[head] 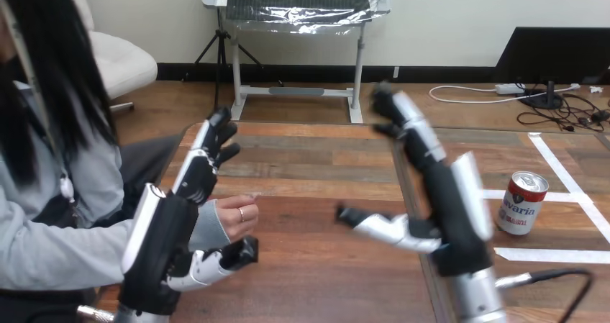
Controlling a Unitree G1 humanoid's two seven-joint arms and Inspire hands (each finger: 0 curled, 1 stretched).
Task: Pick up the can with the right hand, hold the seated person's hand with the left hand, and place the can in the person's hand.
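Farthest left of the can, the robot's left hand (164, 240) is raised over the bench (316, 165). Its fingers (208, 154) reach up and away, nearly straight and spread from the thumb (219, 260), which juts out low towards the can. The person's hand (234, 219), loosely closed, sits in the gap between those fingers and the thumb, just above the thumb; whether they touch cannot be told. Nearer the can, the right hand (457, 215) stands upright with fingers straight and apart, thumb pointing away from the can, holding nothing. The can (523, 202) stands upright on the bench just beside that hand, untouched, between strips of white tape (557, 255).
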